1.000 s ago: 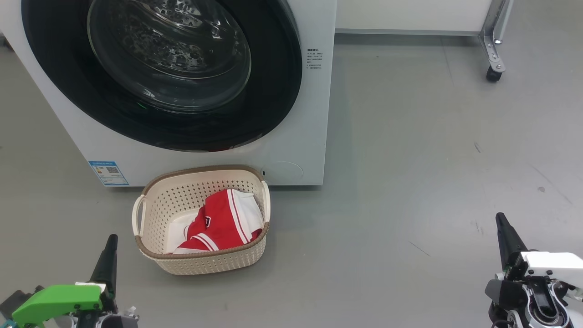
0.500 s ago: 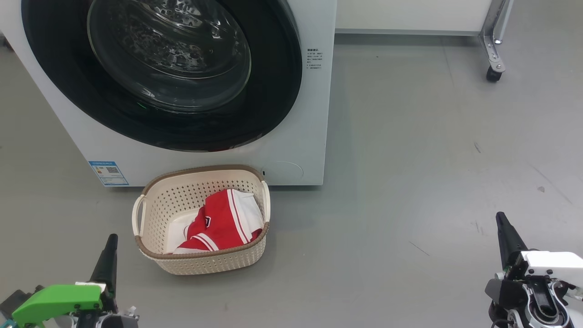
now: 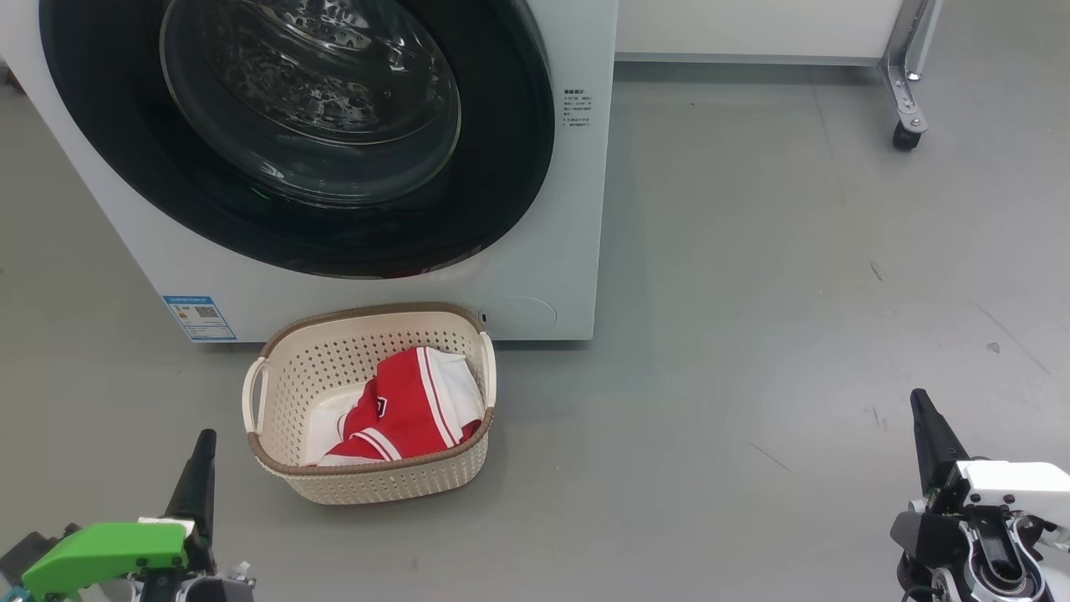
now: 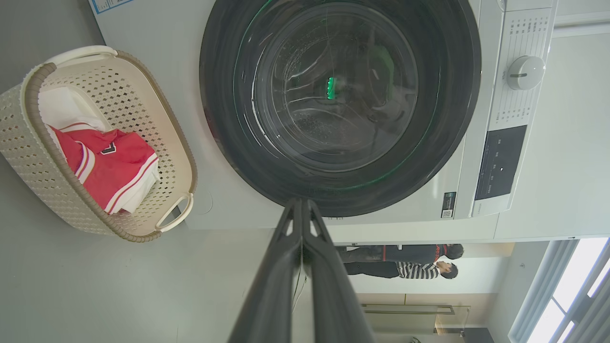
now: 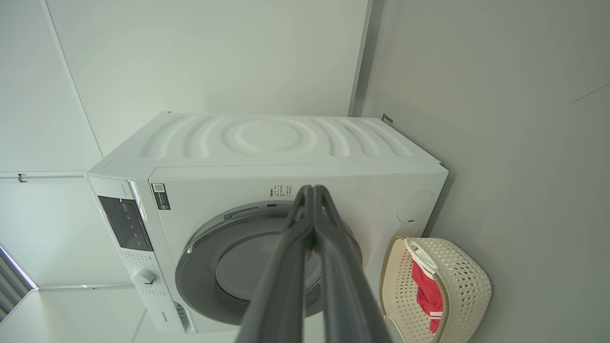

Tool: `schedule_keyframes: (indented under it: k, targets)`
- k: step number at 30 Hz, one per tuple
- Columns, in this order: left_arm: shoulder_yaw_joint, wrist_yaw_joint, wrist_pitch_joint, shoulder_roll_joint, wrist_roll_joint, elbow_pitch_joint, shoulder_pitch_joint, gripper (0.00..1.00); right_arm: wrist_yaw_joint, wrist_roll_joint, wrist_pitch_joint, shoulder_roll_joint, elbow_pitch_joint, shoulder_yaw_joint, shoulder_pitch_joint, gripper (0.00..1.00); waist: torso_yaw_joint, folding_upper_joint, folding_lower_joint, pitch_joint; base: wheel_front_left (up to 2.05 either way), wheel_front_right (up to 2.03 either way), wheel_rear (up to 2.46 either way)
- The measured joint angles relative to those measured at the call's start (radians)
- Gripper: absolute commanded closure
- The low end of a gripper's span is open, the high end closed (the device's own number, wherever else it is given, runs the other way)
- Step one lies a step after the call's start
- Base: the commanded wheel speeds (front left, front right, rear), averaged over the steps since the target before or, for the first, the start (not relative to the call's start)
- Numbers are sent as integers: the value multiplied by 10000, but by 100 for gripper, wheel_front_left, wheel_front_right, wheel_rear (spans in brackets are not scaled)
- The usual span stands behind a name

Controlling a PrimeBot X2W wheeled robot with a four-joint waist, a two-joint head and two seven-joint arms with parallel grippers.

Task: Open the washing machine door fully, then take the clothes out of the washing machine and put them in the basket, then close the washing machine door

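Your left pincer [image 3: 205, 443] and right pincer [image 3: 921, 405] are closed and empty, back from the washing machine [image 3: 552, 276]. The clothes [image 3: 410, 410] lie in the basket [image 3: 368, 311] before it. The washing machine door [image 3: 297, 125] looks shut; if not clicked, it could swing open.

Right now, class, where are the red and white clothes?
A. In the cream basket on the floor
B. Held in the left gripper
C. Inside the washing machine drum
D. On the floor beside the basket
A: the clothes lie inside the basket, which stands on the floor just in front of the washing machine.
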Motion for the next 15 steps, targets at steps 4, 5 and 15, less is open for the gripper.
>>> schedule_keyframes:
  k: [4, 5, 15]
  targets:
    - [-2, 0, 0, 0, 0, -2, 0, 100, 0, 0, 0, 0, 0, -2, 0, 100, 0, 0, 0, 0, 0, 0, 0]
    - [-2, 0, -2, 0, 0, -2, 0, 100, 0, 0, 0, 0, 0, -2, 0, 100, 0, 0, 0, 0, 0, 0, 0]
    - [-4, 0, -2, 0, 0, -4, 0, 100, 0, 0, 0, 0, 0, -6, -1, 100, 0, 0, 0, 0, 0, 0, 0]
